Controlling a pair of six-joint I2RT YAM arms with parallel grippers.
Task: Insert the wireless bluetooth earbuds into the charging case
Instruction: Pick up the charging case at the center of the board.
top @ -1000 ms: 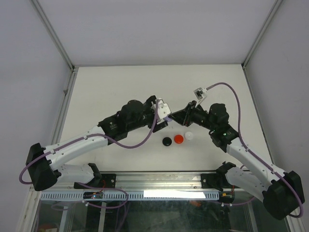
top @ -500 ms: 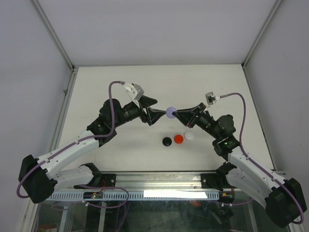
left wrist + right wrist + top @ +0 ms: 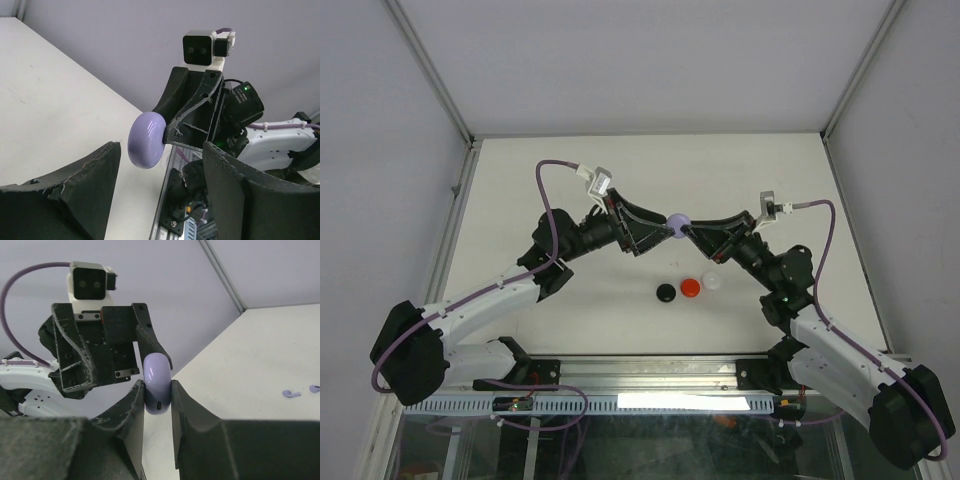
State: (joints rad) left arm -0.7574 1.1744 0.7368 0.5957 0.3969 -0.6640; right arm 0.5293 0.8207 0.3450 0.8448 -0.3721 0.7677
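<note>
Tally first: counted two lavender earbuds (image 3: 291, 393), lying flat on the table (image 3: 260, 350), too tiny to read stem direction. Spotted one lavender case (image 3: 156, 371), stood on edge, long axis upright, clenched in the right gripper (image 3: 158, 392) above the table. Saw the left gripper (image 3: 162, 162) closing, jaws gaping just short of it. Counted one black puck (image 3: 666, 292), one red puck (image 3: 690, 287), one white puck (image 3: 711, 281).
</note>
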